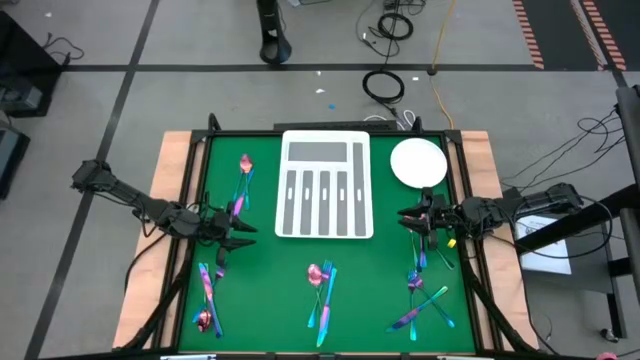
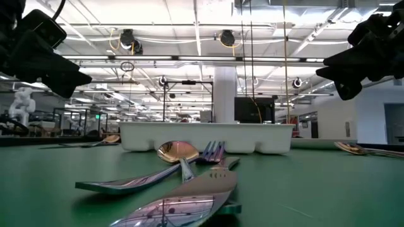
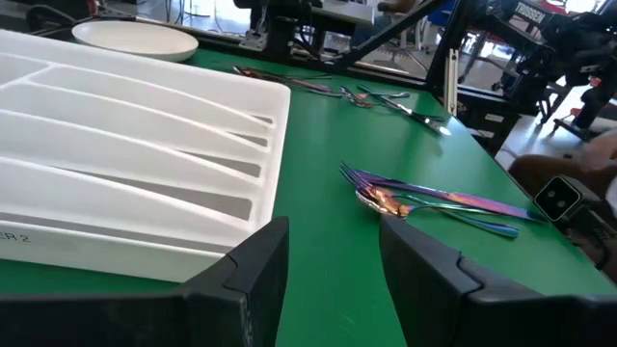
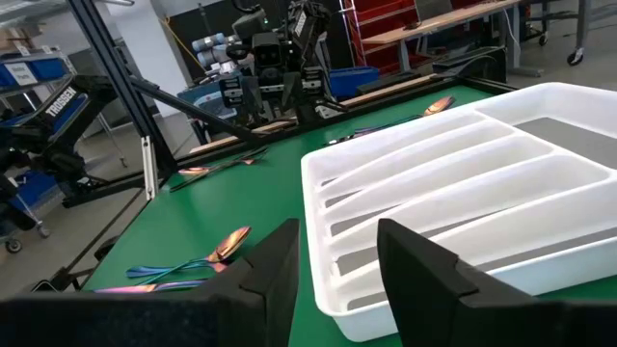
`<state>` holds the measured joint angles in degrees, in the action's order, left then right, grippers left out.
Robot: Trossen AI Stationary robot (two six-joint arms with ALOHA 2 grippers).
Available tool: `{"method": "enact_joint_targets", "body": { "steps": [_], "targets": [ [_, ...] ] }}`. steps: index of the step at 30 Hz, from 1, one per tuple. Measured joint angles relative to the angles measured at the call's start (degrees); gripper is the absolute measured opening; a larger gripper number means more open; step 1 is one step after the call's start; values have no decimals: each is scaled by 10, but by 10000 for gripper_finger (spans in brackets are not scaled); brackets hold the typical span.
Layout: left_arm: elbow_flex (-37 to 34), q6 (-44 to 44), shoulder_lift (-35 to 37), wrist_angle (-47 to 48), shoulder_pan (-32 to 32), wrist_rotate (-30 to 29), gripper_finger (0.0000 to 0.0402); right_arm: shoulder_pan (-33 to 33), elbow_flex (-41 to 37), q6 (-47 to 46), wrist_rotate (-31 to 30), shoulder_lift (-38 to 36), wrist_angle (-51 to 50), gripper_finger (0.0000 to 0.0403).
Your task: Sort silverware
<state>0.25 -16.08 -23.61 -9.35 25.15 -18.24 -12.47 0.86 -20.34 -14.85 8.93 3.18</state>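
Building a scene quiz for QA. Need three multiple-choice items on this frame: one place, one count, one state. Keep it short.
1. Where is the plate relative to the tray?
A. inside the tray
B. beside it, toward the right arm's side
C. at the table's near edge

2. How many long slots run side by side in the tray?
A. two
B. five
C. eight

3. What state is the tray in?
A. empty
B. half filled
C. full of silverware

Answers:
1. B: the high view shows the plate apart from the tray, at the far right of the mat.
2. B: the high view shows five parallel slots below one wide cross slot.
3. A: every slot is bare; the silverware lies in groups on the mat, and both the left tool and right tool are open and hold nothing.
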Motion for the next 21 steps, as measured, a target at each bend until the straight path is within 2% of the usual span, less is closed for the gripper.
{"method": "enact_joint_targets", "body": {
  "steps": [19, 21],
  "targets": [
    [0, 1, 0, 0, 0, 0, 164, 0, 0, 0, 0, 0, 0, 130],
    [0, 34, 0, -3, 0, -6, 164, 0, 0, 0, 0, 0, 0, 130]
  ]
}}
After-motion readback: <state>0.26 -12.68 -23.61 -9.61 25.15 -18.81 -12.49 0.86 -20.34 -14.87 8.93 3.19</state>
